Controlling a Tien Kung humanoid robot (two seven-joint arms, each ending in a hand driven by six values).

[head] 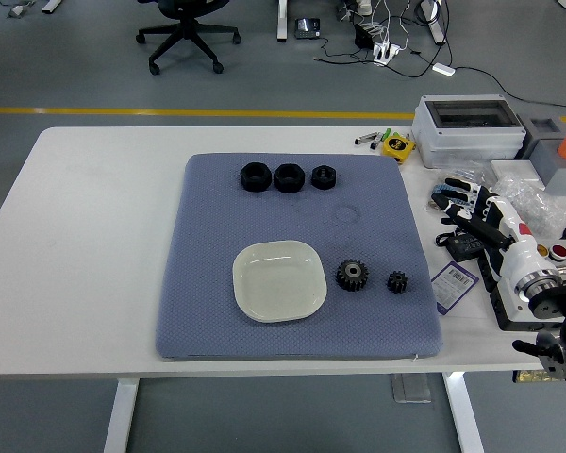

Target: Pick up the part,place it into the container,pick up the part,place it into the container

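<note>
A square white shallow dish [277,279] sits empty near the front edge of the blue-grey padded mat [208,311]. Just right of it lie a larger black gear [352,275] and a smaller black gear [397,281]. Three black hexagonal nuts [287,176] line the mat's far edge. The right hand [557,351] hangs over the table's right side; whether it is clenched or released cannot be told

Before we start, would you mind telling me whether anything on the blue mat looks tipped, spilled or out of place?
Nothing stands out. The white dish sits empty and flat, two gears lie beside it, and three black nuts line the blue mat far edge.
</note>
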